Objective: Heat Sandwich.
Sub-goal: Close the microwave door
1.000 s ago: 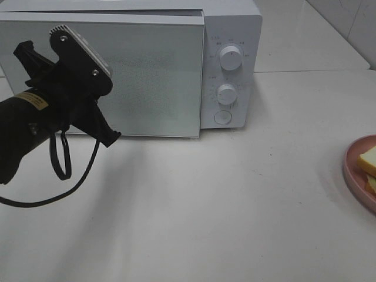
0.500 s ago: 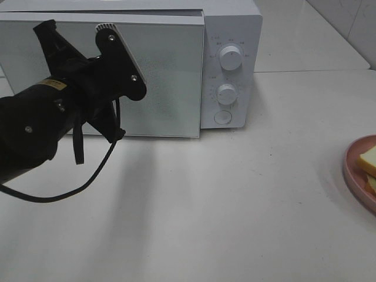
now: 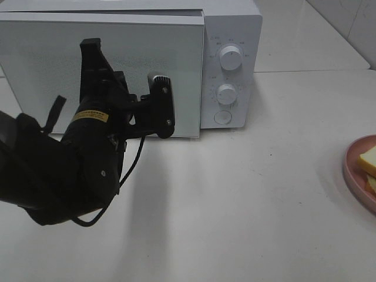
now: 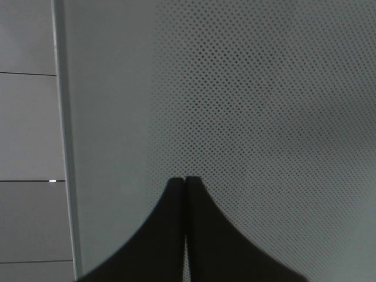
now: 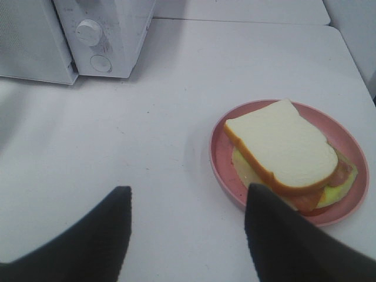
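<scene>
The sandwich (image 5: 281, 151) lies on a pink plate (image 5: 223, 161) at the right edge of the table (image 3: 247, 200), well apart from the microwave (image 3: 232, 35). The right gripper (image 5: 187, 226) hangs above the table with its jaws spread; the sandwich sits just beyond one fingertip, not between them. The left gripper (image 4: 185, 181), jaws pressed together, points at the microwave's slightly open door (image 3: 170, 53).

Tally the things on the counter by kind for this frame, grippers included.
Microwave: 1
Round knobs on it: 2
Pink plate: 1
Sandwich: 1
Grippers: 2, left gripper, right gripper
Total: 7
</scene>
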Motion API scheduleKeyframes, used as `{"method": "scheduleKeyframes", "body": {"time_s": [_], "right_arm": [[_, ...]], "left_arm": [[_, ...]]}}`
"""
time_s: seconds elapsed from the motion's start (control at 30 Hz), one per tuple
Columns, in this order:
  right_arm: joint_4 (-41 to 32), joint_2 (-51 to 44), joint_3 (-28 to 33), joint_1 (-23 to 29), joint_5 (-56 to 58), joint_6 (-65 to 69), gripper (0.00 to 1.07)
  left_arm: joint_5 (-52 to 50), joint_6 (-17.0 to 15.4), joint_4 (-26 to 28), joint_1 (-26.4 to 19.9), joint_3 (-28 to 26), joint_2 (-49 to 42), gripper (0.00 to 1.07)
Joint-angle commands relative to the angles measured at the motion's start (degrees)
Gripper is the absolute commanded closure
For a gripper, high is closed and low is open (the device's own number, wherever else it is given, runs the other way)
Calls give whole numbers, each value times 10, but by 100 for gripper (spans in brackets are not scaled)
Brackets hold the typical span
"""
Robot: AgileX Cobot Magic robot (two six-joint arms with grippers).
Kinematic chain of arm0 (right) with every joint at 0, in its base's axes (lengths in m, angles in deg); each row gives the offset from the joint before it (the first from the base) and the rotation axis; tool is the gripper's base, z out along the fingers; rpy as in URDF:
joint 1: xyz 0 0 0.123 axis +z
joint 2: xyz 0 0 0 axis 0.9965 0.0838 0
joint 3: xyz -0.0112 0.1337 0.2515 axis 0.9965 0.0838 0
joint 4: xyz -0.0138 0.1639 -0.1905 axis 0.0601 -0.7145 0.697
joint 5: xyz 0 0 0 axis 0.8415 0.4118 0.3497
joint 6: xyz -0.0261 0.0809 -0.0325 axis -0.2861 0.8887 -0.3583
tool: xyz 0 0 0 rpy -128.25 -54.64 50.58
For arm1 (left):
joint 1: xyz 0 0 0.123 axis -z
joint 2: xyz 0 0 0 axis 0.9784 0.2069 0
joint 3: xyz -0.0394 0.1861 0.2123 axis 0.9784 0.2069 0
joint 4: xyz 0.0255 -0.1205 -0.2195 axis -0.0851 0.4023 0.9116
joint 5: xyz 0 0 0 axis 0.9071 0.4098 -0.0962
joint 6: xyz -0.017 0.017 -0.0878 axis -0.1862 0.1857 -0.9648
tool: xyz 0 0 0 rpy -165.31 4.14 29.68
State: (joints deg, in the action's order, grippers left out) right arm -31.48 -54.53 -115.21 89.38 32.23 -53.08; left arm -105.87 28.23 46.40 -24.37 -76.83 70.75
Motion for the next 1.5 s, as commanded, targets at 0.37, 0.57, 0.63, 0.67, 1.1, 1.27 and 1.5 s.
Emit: {"method": "scheduleKeyframes", "body": {"time_s": [0.37,0.57,0.63,0.67,1.1,1.27,1.5], "right_arm": [[2,-14,-1,0,-7,-3,50],[2,-14,-1,0,-7,-3,50],[2,-14,-1,0,-7,-3,50],[2,-14,-1,0,-7,-3,50],[2,-14,-1,0,-7,-3,50],[2,-14,-1,0,-7,-3,50],[2,-14,-1,0,-7,-3,50]], "left_arm": [[-22,3,16,-2,-10,16,107],[-26,21,28,-2,-22,19,107],[-50,50,39,-2,-36,34,107],[-59,52,40,-2,-41,41,107],[-75,58,45,-14,-90,85,107],[-74,58,41,-30,-103,89,107],[-70,58,3,-54,-104,89,107]]}}
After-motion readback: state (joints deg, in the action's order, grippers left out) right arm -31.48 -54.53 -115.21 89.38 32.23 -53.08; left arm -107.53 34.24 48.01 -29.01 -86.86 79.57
